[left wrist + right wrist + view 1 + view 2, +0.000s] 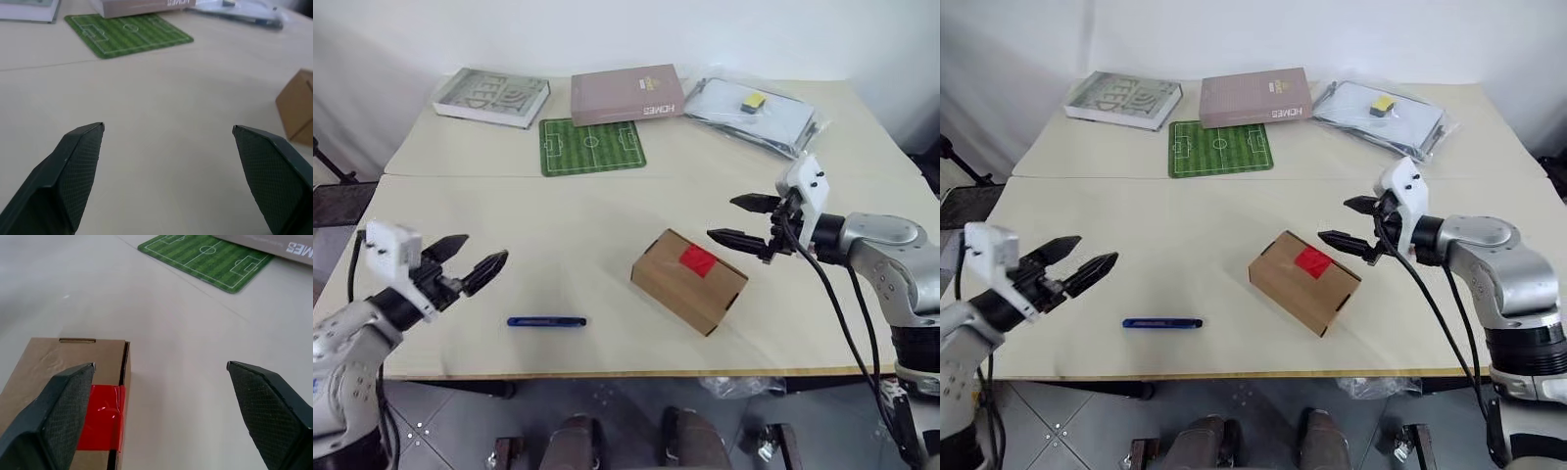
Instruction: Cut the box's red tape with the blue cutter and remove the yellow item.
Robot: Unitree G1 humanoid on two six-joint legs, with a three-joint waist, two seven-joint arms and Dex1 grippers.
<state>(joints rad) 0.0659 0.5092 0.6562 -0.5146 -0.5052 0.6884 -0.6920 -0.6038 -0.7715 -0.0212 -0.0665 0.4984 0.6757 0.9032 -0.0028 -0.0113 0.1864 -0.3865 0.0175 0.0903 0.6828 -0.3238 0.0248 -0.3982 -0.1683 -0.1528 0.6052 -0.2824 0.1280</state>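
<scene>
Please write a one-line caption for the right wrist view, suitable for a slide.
Open right gripper poised above the closed box, its red tape intact, the green football-field mat beyond.

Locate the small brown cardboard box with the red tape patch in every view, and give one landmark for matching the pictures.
Left eye view: the small brown cardboard box sits right of centre on the table, just below the right gripper.
Right eye view: near the centre, again below that gripper.
Left wrist view: one brown corner at the right edge.
Right wrist view: lower left, red tape on its flap seam.
Shared landmark: the green football-pitch mat.
</scene>
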